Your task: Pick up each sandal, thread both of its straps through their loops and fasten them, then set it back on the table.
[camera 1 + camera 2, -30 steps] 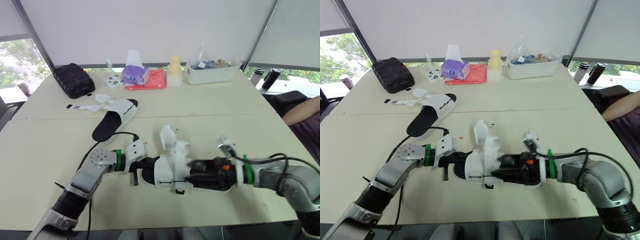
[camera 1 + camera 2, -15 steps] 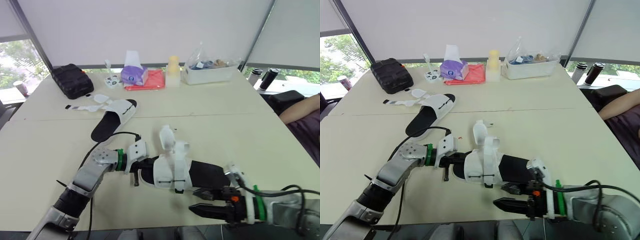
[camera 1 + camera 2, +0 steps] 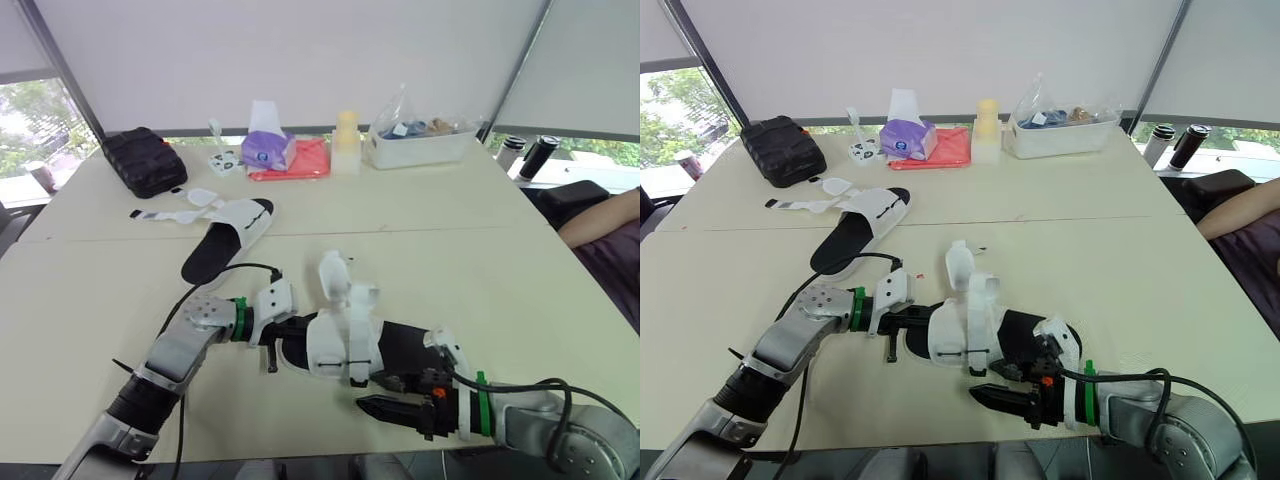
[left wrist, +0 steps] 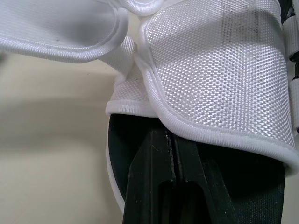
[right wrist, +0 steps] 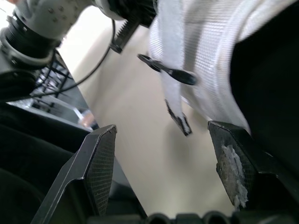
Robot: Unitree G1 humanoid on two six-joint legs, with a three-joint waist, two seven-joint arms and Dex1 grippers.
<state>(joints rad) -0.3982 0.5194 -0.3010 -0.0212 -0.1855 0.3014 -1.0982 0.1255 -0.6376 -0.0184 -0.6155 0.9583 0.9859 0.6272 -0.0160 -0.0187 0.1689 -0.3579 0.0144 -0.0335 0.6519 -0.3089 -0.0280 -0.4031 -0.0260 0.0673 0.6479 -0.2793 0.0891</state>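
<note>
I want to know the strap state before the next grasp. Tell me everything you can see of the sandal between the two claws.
The near sandal has a black footbed, a white sole rim and broad white straps that look like woven fabric. It lies across the near part of the table. One strap tab stands up unfastened. A thin strap end dangles at its side by a black loop. The left claw, shut, reaches onto the footbed under the strap. The right claw, open, sits close beside it.
</note>
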